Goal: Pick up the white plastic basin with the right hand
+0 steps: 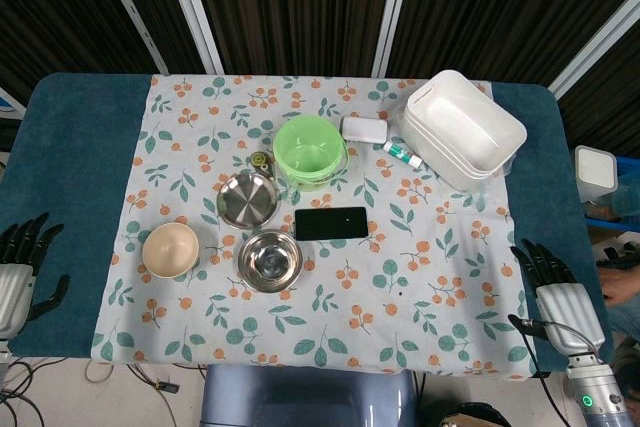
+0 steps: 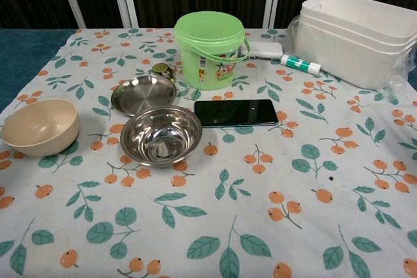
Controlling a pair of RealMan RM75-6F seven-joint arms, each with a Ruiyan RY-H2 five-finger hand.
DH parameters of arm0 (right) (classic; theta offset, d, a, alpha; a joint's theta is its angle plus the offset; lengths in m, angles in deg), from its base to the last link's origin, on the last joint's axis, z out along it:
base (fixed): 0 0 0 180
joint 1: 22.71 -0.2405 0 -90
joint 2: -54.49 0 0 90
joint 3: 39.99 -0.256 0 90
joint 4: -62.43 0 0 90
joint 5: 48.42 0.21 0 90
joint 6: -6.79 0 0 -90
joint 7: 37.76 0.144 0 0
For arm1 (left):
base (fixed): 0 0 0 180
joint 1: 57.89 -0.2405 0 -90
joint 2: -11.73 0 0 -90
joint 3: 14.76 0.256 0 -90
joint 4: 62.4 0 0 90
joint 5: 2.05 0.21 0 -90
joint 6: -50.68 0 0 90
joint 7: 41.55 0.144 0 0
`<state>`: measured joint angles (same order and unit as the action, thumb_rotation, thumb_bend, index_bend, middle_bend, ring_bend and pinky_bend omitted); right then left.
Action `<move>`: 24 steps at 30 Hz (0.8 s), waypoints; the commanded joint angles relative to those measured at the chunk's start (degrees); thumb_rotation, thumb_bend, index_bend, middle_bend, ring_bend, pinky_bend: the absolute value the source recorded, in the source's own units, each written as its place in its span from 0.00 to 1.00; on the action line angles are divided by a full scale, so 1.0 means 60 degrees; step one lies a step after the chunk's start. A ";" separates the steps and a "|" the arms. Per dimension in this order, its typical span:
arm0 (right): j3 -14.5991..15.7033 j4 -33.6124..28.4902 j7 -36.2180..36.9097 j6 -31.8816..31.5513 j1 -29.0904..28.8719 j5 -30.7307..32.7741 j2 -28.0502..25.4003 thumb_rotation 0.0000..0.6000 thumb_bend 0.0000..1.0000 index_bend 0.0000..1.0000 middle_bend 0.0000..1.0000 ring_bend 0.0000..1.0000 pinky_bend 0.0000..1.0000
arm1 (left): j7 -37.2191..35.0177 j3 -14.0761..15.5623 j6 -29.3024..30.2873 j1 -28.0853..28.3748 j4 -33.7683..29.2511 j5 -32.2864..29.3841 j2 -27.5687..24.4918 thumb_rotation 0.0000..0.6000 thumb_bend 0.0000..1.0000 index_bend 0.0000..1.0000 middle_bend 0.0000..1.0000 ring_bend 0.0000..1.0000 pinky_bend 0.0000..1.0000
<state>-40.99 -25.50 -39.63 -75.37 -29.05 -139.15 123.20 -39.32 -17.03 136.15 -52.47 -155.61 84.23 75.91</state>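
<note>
Basin (image 1: 463,128): far right of the tablecloth (image 1: 440,287), well ahead of my right hand (image 1: 560,297); two stacked, one in the other.
Tube (image 1: 398,152): just left of the basin's near corner.
Case (image 1: 364,129): behind the tube, between basin and bucket (image 1: 309,150).
Bucket: mid-table, far side.
Phone (image 1: 331,223): flat, in front of the bucket.
Small tin (image 1: 261,160): just left of the bucket.
Steel plate (image 1: 247,198): in front of the tin, left of the phone.
Steel bowl (image 1: 270,260): in front of the plate.
Plain bowl (image 1: 170,249): left of the steel bowl.
My hands: right off the near right corner, left hand (image 1: 18,272) off the near left edge, both apart from everything.
</note>
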 commanded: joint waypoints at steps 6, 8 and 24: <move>-0.0699 -0.0426 -0.0188 0.1525 -0.1119 0.0807 -0.0253 1.00 0.19 0.01 0.00 0.03 0.17 | -0.0051 -0.0005 -0.0053 0.0015 0.0001 -0.0033 -0.0015 1.00 0.39 0.12 0.00 0.00 0.00; -0.0955 -0.0527 -0.0443 0.1807 -0.1401 0.1077 -0.0273 1.00 0.19 0.01 0.00 0.02 0.17 | -0.0058 -0.0018 -0.0054 0.0016 -0.0008 -0.0054 -0.0017 1.00 0.39 0.12 0.00 0.00 0.00; -0.2835 -0.0468 -0.3411 0.4338 -0.4193 0.4855 0.0399 1.00 0.19 0.02 0.09 0.04 0.17 | -0.0007 -0.0056 -0.0210 0.0058 -0.0100 -0.0237 -0.0063 1.00 0.39 0.12 0.00 0.00 0.00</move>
<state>-55.91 -29.84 -56.95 -51.91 -51.44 -114.29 123.67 -39.41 -17.39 134.93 -52.14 -156.17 82.85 75.56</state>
